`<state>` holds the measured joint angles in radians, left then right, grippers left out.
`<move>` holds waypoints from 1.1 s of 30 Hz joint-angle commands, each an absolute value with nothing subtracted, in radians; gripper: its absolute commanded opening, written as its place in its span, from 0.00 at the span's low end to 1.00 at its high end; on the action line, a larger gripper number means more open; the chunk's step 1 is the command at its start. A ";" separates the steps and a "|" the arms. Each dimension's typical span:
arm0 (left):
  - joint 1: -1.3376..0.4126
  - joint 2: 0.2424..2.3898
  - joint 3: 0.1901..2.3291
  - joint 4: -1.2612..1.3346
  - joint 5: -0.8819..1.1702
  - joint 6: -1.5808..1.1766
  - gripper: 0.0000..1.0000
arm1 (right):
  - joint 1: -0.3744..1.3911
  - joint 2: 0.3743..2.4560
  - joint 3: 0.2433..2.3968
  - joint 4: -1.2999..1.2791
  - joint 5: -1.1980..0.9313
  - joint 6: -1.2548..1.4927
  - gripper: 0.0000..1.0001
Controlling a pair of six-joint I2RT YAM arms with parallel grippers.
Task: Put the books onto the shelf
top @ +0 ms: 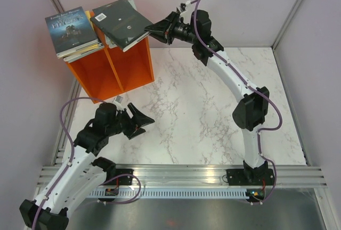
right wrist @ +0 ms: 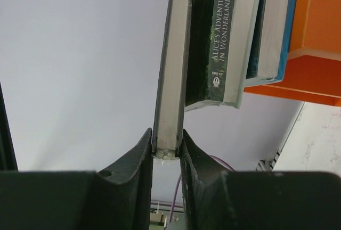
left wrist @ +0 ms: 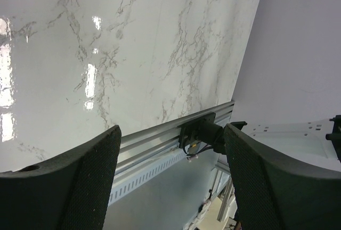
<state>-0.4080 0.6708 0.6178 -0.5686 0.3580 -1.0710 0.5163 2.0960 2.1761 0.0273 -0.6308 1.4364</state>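
The orange shelf [top: 114, 67] stands at the table's back left, and the books lie in two stacks on its top. The left stack is topped by a dark blue book [top: 72, 27]. A dark book with a barcode sticker [top: 120, 19] tops the right stack and juts out past the shelf edge. My right gripper [top: 152, 29] is shut on that book's right corner. The right wrist view shows its page edge [right wrist: 173, 54] pinched between my right gripper [right wrist: 167, 144], beside a green "Alice's Adventures in Wonderland" book [right wrist: 219, 38]. My left gripper [top: 143, 119] hovers open and empty over the table.
The white marble table [top: 202, 107] stretches right of the shelf. An aluminium rail [top: 181, 174] runs along the near edge, also seen between my left gripper [left wrist: 171, 131] fingers. Grey walls close in at the back and both sides, near the shelf.
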 commanded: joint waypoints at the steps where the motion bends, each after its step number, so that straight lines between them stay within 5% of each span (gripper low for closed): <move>1: -0.405 0.629 0.609 -0.558 0.362 -1.100 0.80 | 0.545 2.103 2.261 0.103 -0.556 1.451 0.00; 33: -0.405 0.525 0.620 -0.684 0.328 -1.092 0.80 | 0.653 2.032 2.313 -0.216 0.072 1.325 0.00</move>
